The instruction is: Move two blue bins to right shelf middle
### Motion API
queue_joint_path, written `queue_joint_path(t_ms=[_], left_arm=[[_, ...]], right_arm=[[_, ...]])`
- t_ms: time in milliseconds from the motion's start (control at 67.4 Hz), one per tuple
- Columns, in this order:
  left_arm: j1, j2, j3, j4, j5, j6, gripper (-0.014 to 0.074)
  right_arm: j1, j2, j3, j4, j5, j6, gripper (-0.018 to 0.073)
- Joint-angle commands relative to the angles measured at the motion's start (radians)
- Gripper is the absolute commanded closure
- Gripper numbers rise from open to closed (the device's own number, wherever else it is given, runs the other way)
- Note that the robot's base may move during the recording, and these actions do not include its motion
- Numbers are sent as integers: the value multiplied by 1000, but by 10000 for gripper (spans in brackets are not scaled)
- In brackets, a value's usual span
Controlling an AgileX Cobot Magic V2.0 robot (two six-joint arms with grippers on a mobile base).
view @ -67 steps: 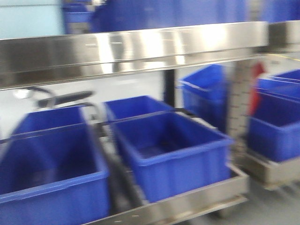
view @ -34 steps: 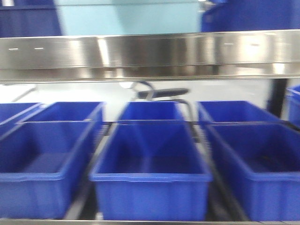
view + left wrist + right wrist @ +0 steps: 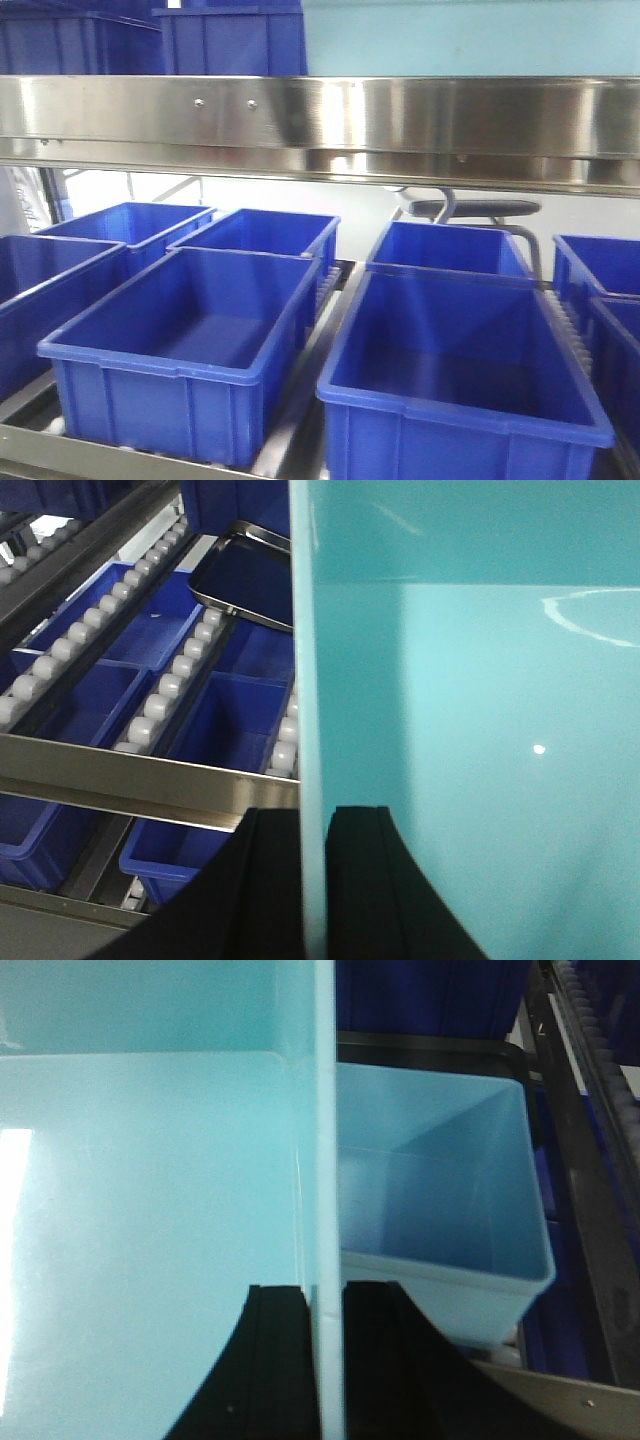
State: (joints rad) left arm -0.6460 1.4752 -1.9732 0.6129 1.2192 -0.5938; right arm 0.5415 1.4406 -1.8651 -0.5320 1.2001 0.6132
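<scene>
Left tool (image 3: 314,825) clenched on wall of light-blue bin (image 3: 470,730), one finger either side. Right tool (image 3: 324,1300) clamped the same way on a wall, likely opposite side of same bin, carried between both arms. Second light-blue bin (image 3: 430,1200) rests on shelf behind steel rail (image 3: 570,1390), just beyond right tool. Judgement: one bin possibly placed, other awaiting set-down. Front view shows dark-blue bins (image 3: 190,340) and light-blue bin above steel rail, but cannot confirm which shelf.

Bright, sharp, glare on rail (image 3: 330,105) (front cam)
</scene>
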Motion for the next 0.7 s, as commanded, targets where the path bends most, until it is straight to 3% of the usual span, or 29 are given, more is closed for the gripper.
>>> queue_joint_path(t_ms=[0,682], left_arm=[[-7,-10,-12,4,-43,10,707],[-7,-10,-12,4,-43,10,707]], right_arm=[[0,-7,-8,-41,-32,-2,725],[0,-7,-8,-41,-33,-2,725]])
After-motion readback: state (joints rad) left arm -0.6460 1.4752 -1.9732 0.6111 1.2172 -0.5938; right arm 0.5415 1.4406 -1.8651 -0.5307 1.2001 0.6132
